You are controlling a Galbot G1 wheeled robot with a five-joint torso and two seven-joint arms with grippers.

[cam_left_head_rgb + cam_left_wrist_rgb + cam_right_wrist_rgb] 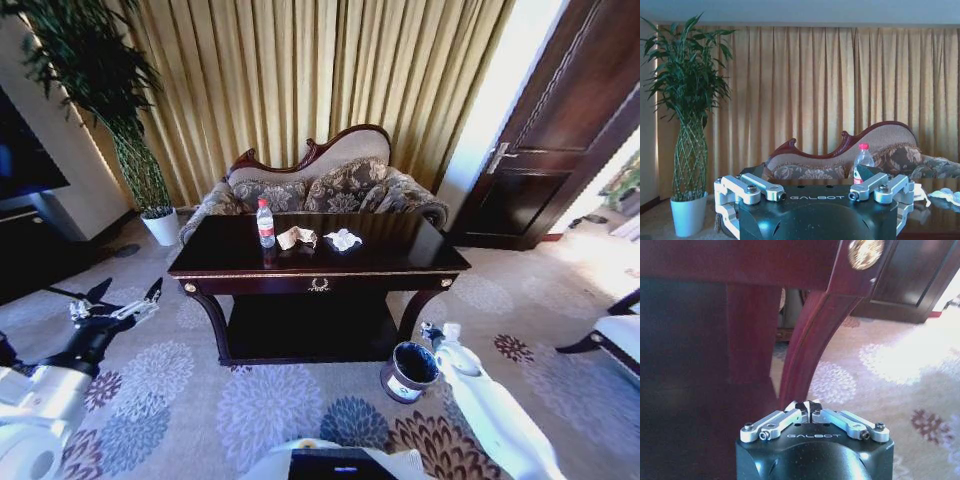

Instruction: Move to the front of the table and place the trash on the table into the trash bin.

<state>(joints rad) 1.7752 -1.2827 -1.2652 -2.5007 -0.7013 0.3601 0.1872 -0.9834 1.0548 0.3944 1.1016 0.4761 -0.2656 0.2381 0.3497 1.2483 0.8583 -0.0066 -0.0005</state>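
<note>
Both claws sit low in front of me as I face the table: my left claw [125, 305] hangs out to the left over the flowered carpet [270, 400] with its fingers spread wide and nothing between them, while my right claw [436, 332] is down near the table's right front leg, fingertips pressed together and holding nothing. From the right wrist view that claw [809, 407] points at the curved reddish leg [805, 355], just under the gold corner stud [866, 251]. Just left of the right claw, on the carpet by that leg, stands the trash bin [409, 371], round and dark brown with a pale band, its black inside facing up and tilted a little toward me. Beyond it is the tabletop [400, 255], dark and glossy, with gold trim along the front edge and a gold ornament [319, 285] on the drawer. All three bits of trash lie in a row near the middle of the tabletop: the bottle [265, 223] with its red cap stands upright on the left, the tan paper wad [297, 238] lies just beside it, and the white tissue [344, 240] lies a little farther right, apart from the wad. From the left wrist view I see the bottle [863, 161] rising above my open left claw [815, 192]. Behind the table is a patterned sofa [320, 185] against gold curtains [300, 70], with a tall potted plant [130, 130] at far left.
</note>
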